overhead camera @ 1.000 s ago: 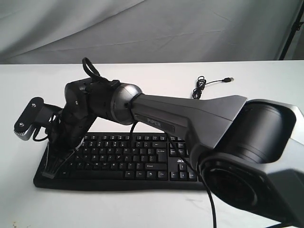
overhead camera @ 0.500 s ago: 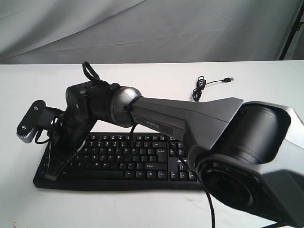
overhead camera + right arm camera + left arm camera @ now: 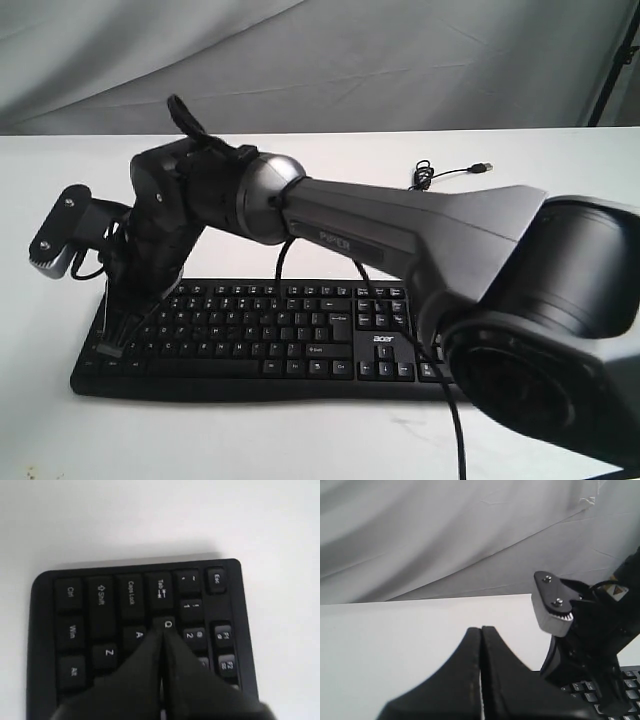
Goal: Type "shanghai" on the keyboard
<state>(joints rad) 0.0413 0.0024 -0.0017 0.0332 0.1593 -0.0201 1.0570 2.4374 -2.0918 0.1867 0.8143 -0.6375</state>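
Black and long, the keyboard point(image 3: 270, 335) lies across the white table point(image 3: 300, 440), its left end under the right gripper point(image 3: 108, 347). The right arm point(image 3: 400, 235) reaches from the near right across the middle. Its grey link passes above the keys to a bent wrist, and from there the gripper points steeply down. In the right wrist view its fingers point(image 3: 145, 675) are pressed together with no gap and nothing between them. Their tips sit over the edge between Q and A; whether they touch a key cannot be told. The left gripper point(image 3: 481, 630), seen only from its own wrist, is likewise pinched closed and empty. It is aimed toward the grey cloth point(image 3: 420, 540), near the right arm's camera point(image 3: 552, 605).
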